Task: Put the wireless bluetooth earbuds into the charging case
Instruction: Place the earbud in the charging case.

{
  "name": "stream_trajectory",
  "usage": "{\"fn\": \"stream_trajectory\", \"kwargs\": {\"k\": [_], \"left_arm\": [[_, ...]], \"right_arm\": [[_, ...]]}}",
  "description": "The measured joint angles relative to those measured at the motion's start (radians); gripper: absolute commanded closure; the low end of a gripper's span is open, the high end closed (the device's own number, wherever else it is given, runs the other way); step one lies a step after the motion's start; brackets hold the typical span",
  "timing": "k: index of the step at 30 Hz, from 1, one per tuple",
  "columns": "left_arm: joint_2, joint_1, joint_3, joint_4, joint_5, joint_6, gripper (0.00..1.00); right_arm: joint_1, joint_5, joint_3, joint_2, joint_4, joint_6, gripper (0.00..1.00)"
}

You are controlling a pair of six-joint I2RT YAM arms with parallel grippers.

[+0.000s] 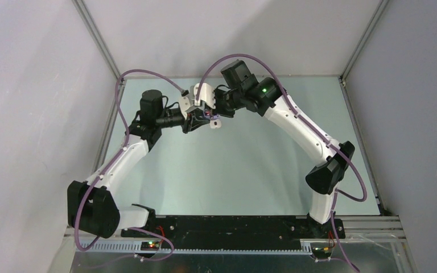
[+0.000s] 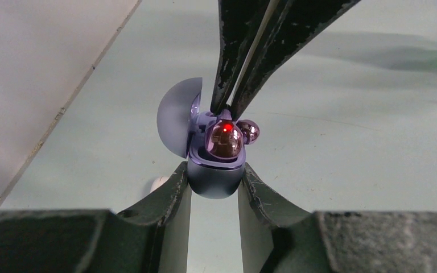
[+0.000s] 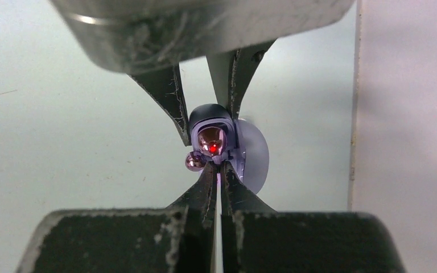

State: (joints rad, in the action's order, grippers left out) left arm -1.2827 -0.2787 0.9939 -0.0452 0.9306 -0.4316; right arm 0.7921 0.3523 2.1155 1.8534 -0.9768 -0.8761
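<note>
My left gripper (image 2: 213, 170) is shut on the base of the purple charging case (image 2: 215, 182). The case's lid (image 2: 177, 116) stands open to the left. One purple earbud (image 2: 225, 141) sits in the case and shows a red light. A second purple earbud (image 2: 250, 131) lies at the case's right rim, half out. My right gripper (image 3: 219, 168) is shut on the stem of the earbud with the red light. In the top view both grippers meet at the far middle of the table (image 1: 203, 116). A small white block (image 2: 159, 183) peeks out from behind my left finger.
The pale green table (image 1: 244, 170) ends at grey walls on the left, back and right. Its left edge (image 2: 62, 111) runs well away from the case. A small white thing (image 1: 215, 122) lies just under the two grippers.
</note>
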Motion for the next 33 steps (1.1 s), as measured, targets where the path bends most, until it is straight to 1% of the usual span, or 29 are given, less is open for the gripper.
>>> {"fn": "stream_trajectory", "kwargs": {"k": [16,33], "left_arm": [[-0.006,-0.002,0.000,-0.009,-0.010,0.009,1.00],[-0.007,-0.006,0.000,0.040,-0.011,0.085,1.00]], "right_arm": [[0.000,-0.026,-0.007,-0.016,0.037,-0.042,1.00],[0.000,-0.021,-0.050,-0.029,0.040,-0.071,1.00]]}}
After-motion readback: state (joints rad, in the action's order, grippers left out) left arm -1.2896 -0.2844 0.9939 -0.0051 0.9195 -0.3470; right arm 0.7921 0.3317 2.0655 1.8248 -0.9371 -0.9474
